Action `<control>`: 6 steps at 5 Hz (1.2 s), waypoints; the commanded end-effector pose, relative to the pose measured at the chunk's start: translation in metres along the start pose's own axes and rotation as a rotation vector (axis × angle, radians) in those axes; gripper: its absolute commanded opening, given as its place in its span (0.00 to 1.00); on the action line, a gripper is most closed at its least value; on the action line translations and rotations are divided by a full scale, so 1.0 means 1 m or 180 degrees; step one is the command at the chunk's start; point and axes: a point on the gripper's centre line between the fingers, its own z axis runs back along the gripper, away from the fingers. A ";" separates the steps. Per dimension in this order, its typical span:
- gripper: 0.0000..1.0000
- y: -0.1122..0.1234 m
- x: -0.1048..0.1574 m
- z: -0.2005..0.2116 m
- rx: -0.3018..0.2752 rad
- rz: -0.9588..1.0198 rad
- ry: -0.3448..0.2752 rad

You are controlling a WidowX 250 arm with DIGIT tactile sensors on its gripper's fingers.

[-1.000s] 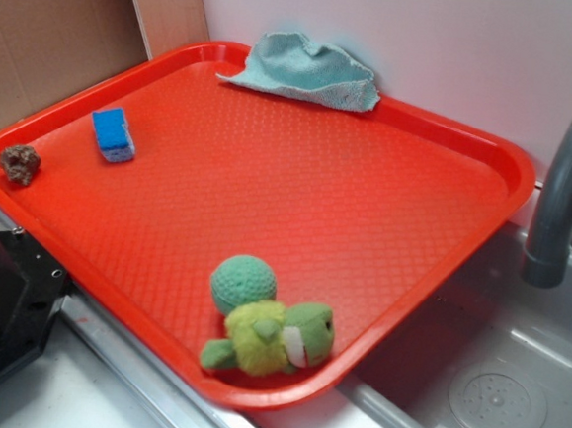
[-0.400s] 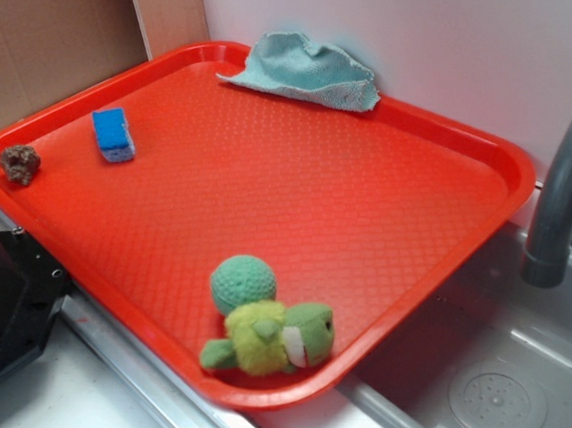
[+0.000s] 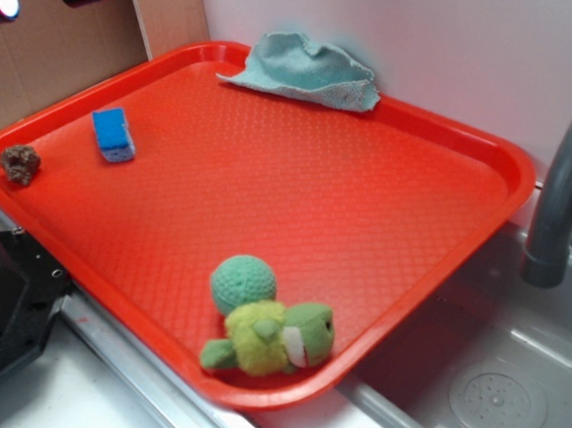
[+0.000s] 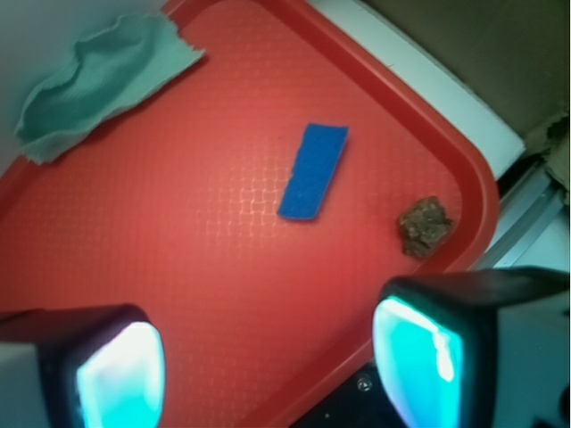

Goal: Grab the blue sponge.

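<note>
A red tray (image 3: 445,202) sits beside a sink (image 3: 495,389); the blue sponge (image 3: 113,133) lies flat near the tray's left edge, untouched; in the wrist view the same sponge (image 4: 313,170) appears ahead of the gripper (image 4: 268,361) and slightly toward its right finger, well apart from both fingers. The gripper is spread wide and holds nothing; its two glowing pads (image 4: 120,374) frame bare tray floor. A second ago no part of the arm showed in the exterior view; now it has come into the top left corner, above and behind the sponge, so the approach has begun but the descent is not finished. A small brown lump (image 4: 425,226) rests just off the right finger's side, near the tray rim; a teal cloth (image 4: 98,76) lies far ahead to the left; a green knitted ball (image 3: 243,283) and a green plush toy (image 3: 271,339) sit at the tray's near edge, touching each other. Judged next: lower over the sponge and line the fingers across its narrow width.
</note>
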 end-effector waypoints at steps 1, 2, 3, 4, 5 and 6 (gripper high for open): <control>1.00 0.004 0.001 0.004 -0.0013 0.0050 -0.0059; 1.00 0.010 0.018 -0.029 0.0104 0.0387 0.0089; 1.00 0.022 0.037 -0.068 0.0269 0.0511 0.0059; 1.00 0.027 0.047 -0.104 0.0372 0.0532 0.0081; 1.00 0.029 0.054 -0.129 0.0508 0.0466 0.0047; 1.00 0.038 0.055 -0.145 0.0621 0.0564 0.0144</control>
